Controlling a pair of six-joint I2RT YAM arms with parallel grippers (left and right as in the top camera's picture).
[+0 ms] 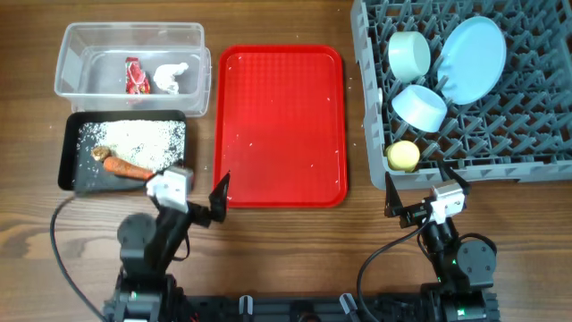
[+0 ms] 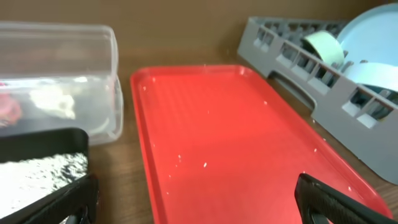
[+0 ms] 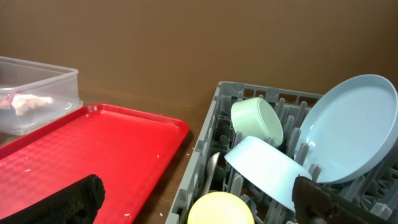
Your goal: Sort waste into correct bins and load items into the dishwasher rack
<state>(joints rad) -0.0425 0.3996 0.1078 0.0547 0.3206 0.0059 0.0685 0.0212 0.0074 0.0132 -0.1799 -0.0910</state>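
The grey dishwasher rack (image 1: 527, 134) at the right holds the large blue plate (image 1: 474, 59), the smaller blue dish (image 1: 418, 105), the green bowl (image 1: 409, 55) and the yellow cup (image 1: 402, 156). The white spoon (image 3: 212, 169) stands in the rack beside the cup. At top left, the clear tub (image 1: 89, 36) contains the red wrapper (image 1: 136, 76) and white tissue (image 1: 170, 77). The black tray (image 1: 67, 152) below it carries rice (image 1: 134, 136), the carrot (image 1: 127, 167) and a brown scrap (image 1: 101, 154). My left gripper (image 1: 192, 192) hangs open and empty at the red tray's near left corner. My right gripper (image 1: 426, 192) is open and empty just before the rack's near edge.
A flat red serving tray (image 1: 281, 125) lies between the bins and the rack, with a few stray rice grains (image 2: 204, 164) on it. Bare wooden table shows along the near edge around both arm bases.
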